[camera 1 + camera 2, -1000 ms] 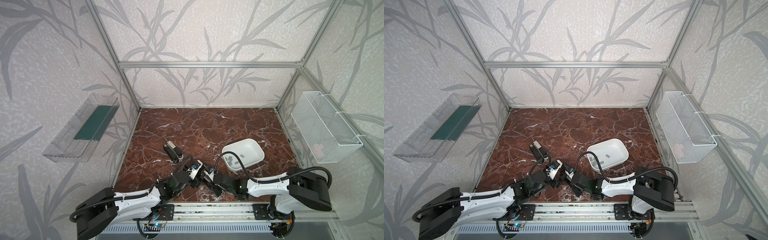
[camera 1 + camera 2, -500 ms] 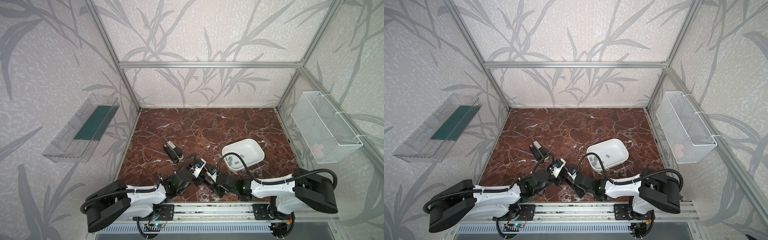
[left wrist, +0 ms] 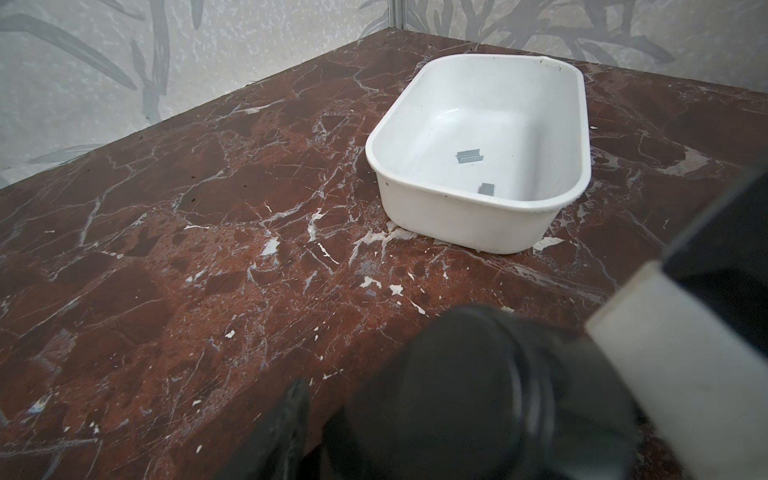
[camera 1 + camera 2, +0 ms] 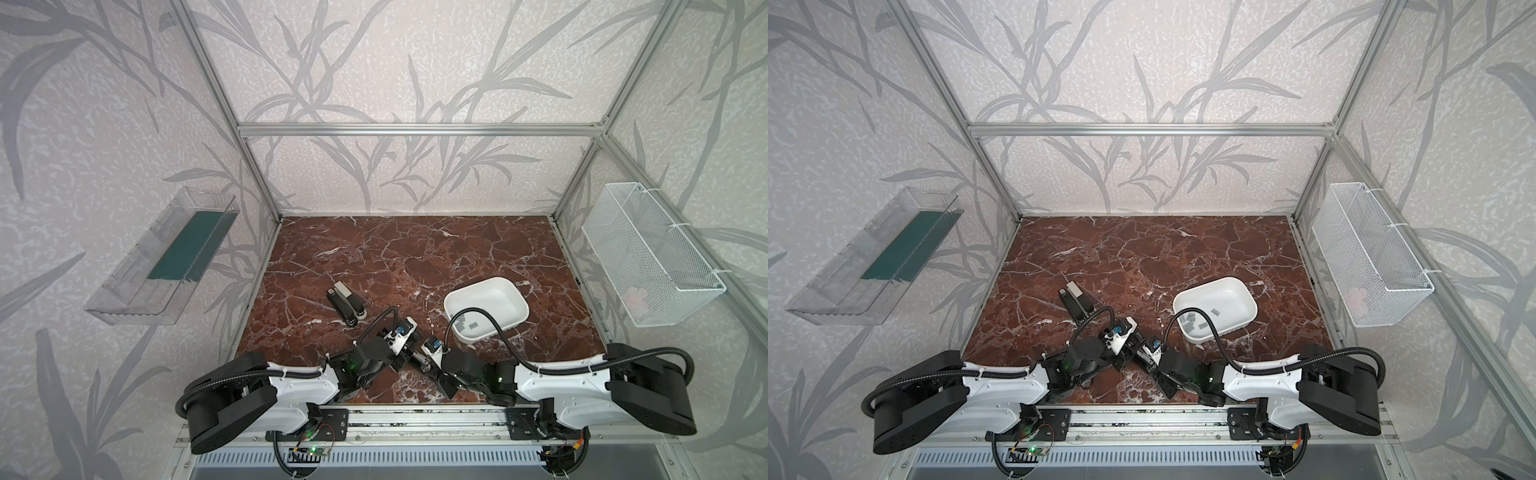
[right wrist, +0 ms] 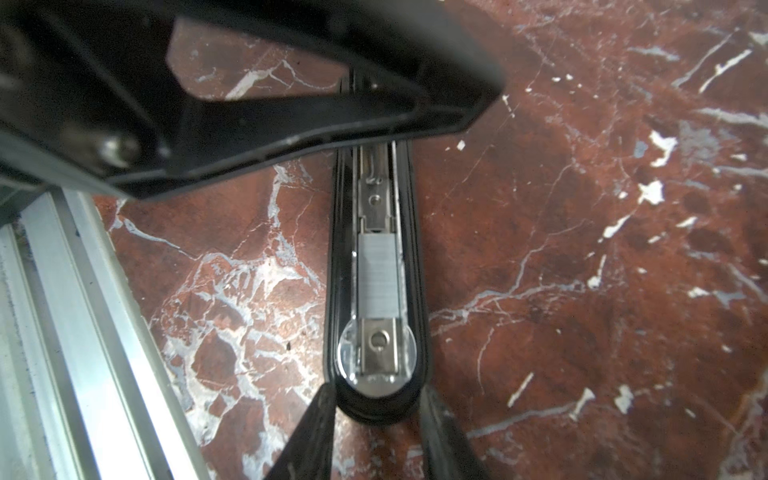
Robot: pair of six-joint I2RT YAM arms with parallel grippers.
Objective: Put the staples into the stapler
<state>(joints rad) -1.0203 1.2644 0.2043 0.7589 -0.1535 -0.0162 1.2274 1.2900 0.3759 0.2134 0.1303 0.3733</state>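
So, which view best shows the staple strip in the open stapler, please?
The right wrist view: the staple strip sits close-up in the open stapler. In both top views it is indiscernible; the left wrist view shows only loose staples in the tray.

The table looks like polished red-brown marble with white veins, faintly glossy. The tub is smooth white plastic with a soft sheen, and the staples in it are dull grey metal. The stapler has a semi-gloss black plastic shell around a bright, shiny metal channel. The strip lying there is pale, finely ribbed metal. The basket is white wire mesh, the frame brushed aluminium.
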